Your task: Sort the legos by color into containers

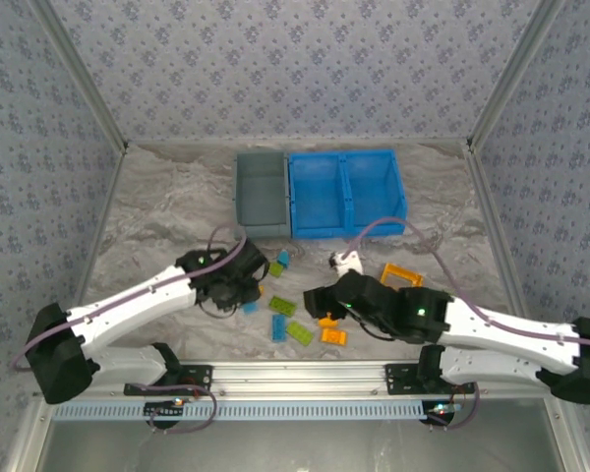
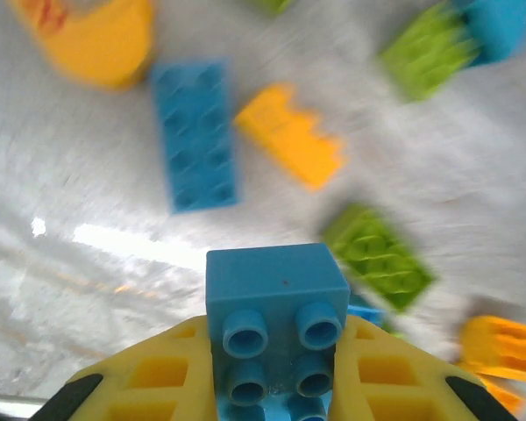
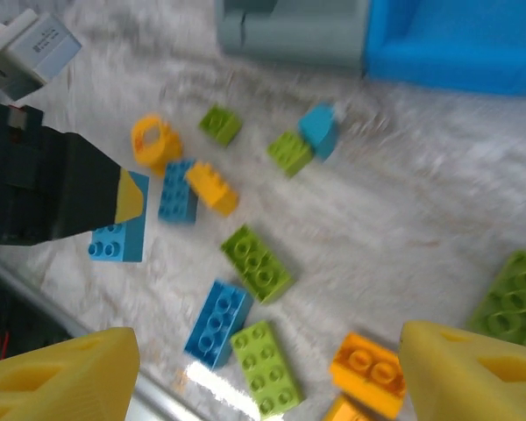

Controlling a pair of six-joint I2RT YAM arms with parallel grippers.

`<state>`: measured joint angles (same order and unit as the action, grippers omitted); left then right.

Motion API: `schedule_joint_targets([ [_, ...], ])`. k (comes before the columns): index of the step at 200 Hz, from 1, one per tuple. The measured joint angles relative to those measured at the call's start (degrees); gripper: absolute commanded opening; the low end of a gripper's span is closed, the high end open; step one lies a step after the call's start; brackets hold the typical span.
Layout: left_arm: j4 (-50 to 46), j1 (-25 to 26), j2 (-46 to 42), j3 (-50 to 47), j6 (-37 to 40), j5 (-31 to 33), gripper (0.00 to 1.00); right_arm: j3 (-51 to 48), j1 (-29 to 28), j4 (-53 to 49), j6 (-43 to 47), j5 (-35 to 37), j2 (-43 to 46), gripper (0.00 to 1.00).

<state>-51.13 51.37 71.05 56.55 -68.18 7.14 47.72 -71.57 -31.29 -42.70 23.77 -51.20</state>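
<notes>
My left gripper [image 2: 276,379] is shut on a blue brick [image 2: 276,303], its yellow fingers [image 2: 149,381] pressed against both sides. It is held well above the table, over other legos: a blue brick [image 2: 195,133], an orange one [image 2: 291,133] and a green one [image 2: 377,254]. From above, the left gripper [image 1: 246,293] is at the left of the pile. My right gripper [image 3: 267,386] hangs open over a blue brick [image 3: 217,321], two green bricks [image 3: 265,366] and an orange brick [image 3: 366,372]. The containers, a grey-blue bin [image 1: 263,192] and a two-compartment blue bin [image 1: 346,192], stand at the back.
An open orange frame piece [image 1: 400,275] lies right of the right gripper [image 1: 317,305]. A green brick [image 1: 276,267] and a blue brick [image 1: 283,258] lie between the pile and the bins. Patterned walls enclose the table on three sides.
</notes>
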Motion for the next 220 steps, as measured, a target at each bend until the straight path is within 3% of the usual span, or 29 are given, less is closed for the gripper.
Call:
schedule_joint_targets([
  [50,-1.3,-12.7,20.3,25.7,18.8,0.2,0.17,-0.2,1.9,7.5,7.5,13.0,2.9,0.84],
  [97,-0.5,-20.2,40.2,43.4,29.4,-0.5,0.17,1.0,5.4,13.6,12.2,15.1,-4.8,0.85],
  [119,0.3,-22.7,46.7,46.6,31.5,-1.8,0.26,1.8,6.8,14.0,12.2,15.0,-6.8,0.85],
  [150,0.6,-24.3,51.0,47.5,33.1,-4.1,0.44,2.7,10.2,12.0,9.9,14.4,-7.4,0.85],
  [177,0.5,-24.2,51.3,48.1,33.7,-5.2,0.55,5.4,14.8,3.8,3.8,14.0,-7.4,0.85],
  [220,0.5,-23.6,48.2,48.8,34.1,-5.1,0.58,8.0,26.2,-12.9,-6.2,11.8,-6.6,0.69],
])
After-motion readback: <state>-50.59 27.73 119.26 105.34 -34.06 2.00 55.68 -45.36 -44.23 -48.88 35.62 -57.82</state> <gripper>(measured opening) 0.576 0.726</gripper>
